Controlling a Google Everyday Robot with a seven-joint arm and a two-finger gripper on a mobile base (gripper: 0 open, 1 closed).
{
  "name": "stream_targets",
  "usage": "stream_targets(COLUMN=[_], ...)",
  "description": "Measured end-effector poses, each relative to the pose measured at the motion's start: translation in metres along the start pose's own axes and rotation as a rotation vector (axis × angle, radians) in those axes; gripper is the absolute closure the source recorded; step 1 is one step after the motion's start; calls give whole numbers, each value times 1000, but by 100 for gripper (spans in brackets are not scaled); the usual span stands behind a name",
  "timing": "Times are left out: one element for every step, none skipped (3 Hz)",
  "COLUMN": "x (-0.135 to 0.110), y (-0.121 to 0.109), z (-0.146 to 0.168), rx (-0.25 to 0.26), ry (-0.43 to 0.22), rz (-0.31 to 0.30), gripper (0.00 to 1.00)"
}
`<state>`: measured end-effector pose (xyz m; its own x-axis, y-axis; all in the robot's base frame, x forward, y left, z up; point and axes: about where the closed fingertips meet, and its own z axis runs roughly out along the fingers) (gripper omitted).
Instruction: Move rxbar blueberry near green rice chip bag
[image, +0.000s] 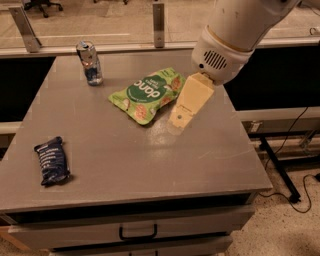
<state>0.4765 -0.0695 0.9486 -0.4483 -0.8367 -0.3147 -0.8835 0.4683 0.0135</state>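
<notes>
The rxbar blueberry (52, 161) is a small dark navy wrapped bar lying near the table's front left edge. The green rice chip bag (147, 93) is a light green pouch with a dark green round logo, lying in the middle back of the table. My gripper (180, 118) is beige and hangs from the white arm just right of the bag's lower corner, pointing down and to the left, well above the tabletop. It holds nothing that I can see. The bar is far to the gripper's left.
A silver-and-blue drink can (90, 63) stands at the back left of the grey table (150, 155). A drawer with a black handle (137, 233) is below the front edge. Cables (295, 190) lie on the floor at the right.
</notes>
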Motion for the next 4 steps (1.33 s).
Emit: stream_targets(x=[-31,-73,-108,-114], y=[-11,-18,-20,-22], z=[19,41,59,61], rx=[-2,45,148,173], ry=[25,58,74,66], rz=[67,157,233,313], gripper=[0,0,0,0])
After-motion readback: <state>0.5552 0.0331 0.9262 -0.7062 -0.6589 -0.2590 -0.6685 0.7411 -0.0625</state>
